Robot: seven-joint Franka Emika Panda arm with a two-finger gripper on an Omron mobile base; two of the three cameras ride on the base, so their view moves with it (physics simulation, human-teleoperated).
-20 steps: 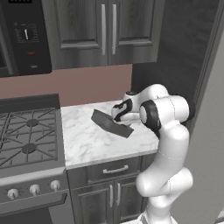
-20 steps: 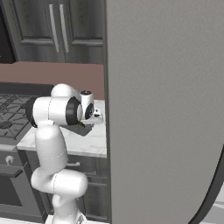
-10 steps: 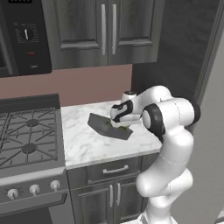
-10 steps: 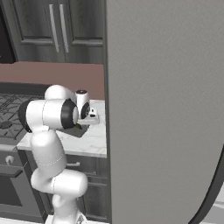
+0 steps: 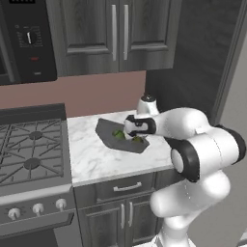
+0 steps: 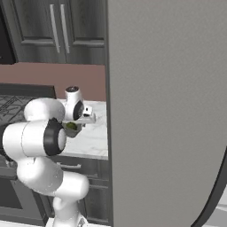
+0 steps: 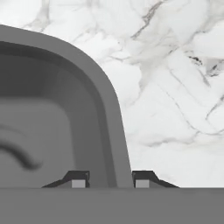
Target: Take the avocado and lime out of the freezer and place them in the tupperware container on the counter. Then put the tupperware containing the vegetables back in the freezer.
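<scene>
Over the white marble table [image 5: 96,159], seen from the left base camera, the dark grey tupperware container [image 5: 108,131] is held tilted in the gripper with both green vegetables [image 5: 118,134] already inside, so I'd say the loading half is done and what's left is carrying the tub to the freezer. From the right base camera the freezer [image 6: 164,111] door swings open and blocks most of the scene; one green fruit peeks out beside the arm, though it's small and I can't tell which one. Looking through the hand camera, the tool [image 7: 107,179] has its two tips straddling the tub's thin rim, one inside the wall and one outside, drawn in narrow, so it looks clamped on the edge. The tub itself looks shallow, smooth, round-cornered.
</scene>
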